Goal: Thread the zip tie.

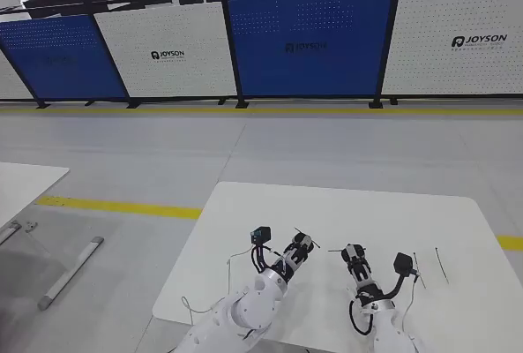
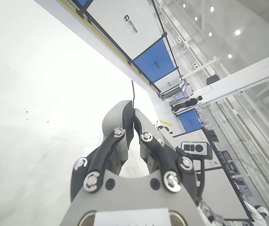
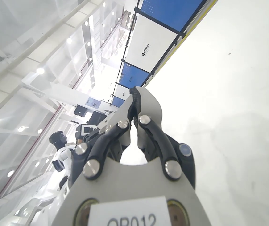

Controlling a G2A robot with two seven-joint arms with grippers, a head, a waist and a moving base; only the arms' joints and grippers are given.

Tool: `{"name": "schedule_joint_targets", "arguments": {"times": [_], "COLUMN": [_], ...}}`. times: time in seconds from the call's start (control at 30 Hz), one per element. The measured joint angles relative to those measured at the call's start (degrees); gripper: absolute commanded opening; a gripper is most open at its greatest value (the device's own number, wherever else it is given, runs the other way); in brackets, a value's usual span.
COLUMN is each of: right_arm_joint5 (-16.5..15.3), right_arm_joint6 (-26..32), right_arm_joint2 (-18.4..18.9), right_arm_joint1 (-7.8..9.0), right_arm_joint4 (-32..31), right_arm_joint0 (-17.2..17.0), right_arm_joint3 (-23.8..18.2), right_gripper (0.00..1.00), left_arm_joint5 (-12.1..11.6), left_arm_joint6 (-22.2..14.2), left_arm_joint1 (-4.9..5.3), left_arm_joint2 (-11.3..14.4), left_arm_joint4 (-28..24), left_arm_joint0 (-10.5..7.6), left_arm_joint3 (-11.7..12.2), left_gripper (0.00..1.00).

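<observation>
My L gripper [image 2: 133,111], lower centre of its wrist frame, is pinching the zip tie [image 2: 133,92], whose tip sticks out past the fingers, over the white surface [image 1: 349,207]; R gripper [image 3: 131,99] pressed together; loose tie [image 1: 441,265] lies lower right, top view.

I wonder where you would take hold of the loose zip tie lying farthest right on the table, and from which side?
Probably near one end of the zip tie, coming straight down from above and closing across its narrow width. It lies flat on the table as a thin, straight strip, leaving nothing for a sideways approach to catch.
</observation>
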Motion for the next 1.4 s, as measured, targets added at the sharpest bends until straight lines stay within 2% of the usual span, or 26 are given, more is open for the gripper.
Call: {"name": "schedule_joint_targets", "arguments": {"times": [0.17, 0.33, 0.57, 0.73, 0.9, 1.4], "right_arm_joint5": [0.4, -0.8, -2.4, -3.1, -2.9, -1.1], "right_arm_joint6": [-2.0, -2.3, 0.7, 1.4, 1.4, 0.0], "right_arm_joint2": [-1.2, -1.6, -0.9, -0.3, -0.2, -1.2], "right_arm_joint1": [-0.37, -0.47, -0.31, -0.15, -0.14, -0.43], "right_arm_joint4": [-0.8, -1.1, 0.7, 1.1, 1.2, -0.3], "right_arm_joint0": [0.8, 1.0, 1.0, 0.7, 0.6, 1.3], "right_arm_joint3": [1.1, 1.4, 1.8, 1.8, 1.6, 2.1], "right_gripper": [0.0, 0.0, 0.0, 0.0, 0.0, 0.0], "left_arm_joint5": [0.0, 0.0, 0.0, -0.2, -0.2, -0.2], "left_arm_joint6": [0.0, 0.0, 0.0, 0.2, -1.3, -1.3], "left_arm_joint1": [0.0, 0.0, 0.0, 0.07, 0.12, 0.11], "left_arm_joint2": [0.0, 0.0, -0.1, -1.0, -0.9, -0.9], "left_arm_joint4": [0.0, 0.0, 0.0, 0.4, 1.6, 1.5], "left_arm_joint0": [0.0, 0.0, 0.02, 0.45, 1.06, 1.06], "left_arm_joint3": [0.0, 0.0, 0.0, -0.7, -1.2, -1.2], "left_gripper": [0.0, 0.0, 0.0, 0.0, 0.0, 0.0]}}
